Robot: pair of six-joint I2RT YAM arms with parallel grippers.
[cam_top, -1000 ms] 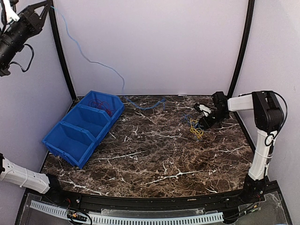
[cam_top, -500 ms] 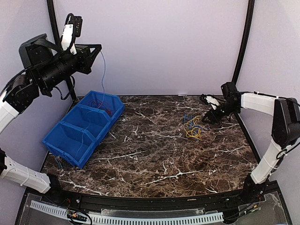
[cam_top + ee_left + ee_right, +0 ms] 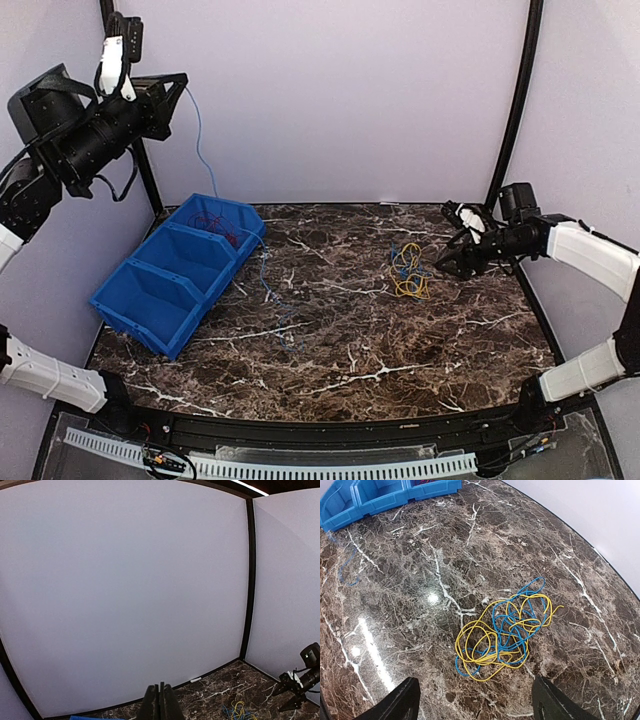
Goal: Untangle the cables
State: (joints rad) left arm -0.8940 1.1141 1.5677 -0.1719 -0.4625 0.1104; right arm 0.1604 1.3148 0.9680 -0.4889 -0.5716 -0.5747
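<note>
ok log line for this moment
left end effector: shut on blue cable, raised | right end effector: open, facing yellow-blue tangle | red cable: in bin

The table (image 3: 400, 350) lies open from centre to 6 o'clock. A blue bin (image 3: 135, 315) blocks 10 o'clock, a blue cable (image 3: 199, 145) hanging above it; a cable tangle (image 3: 409, 272) sits at 2.

Table (image 3: 350, 340): dark brown marble, white veins.
Bin (image 3: 135, 322), 9 o'clock: bright blue.
Tangle (image 3: 502, 630), 2 o'clock: yellow and blue strands interlaced.
Loose cable (image 3: 268, 290): light blue.
Bundle (image 3: 212, 222), inside bin: seemingly red.
Walls (image 3: 350, 100): pale lilac.
</note>
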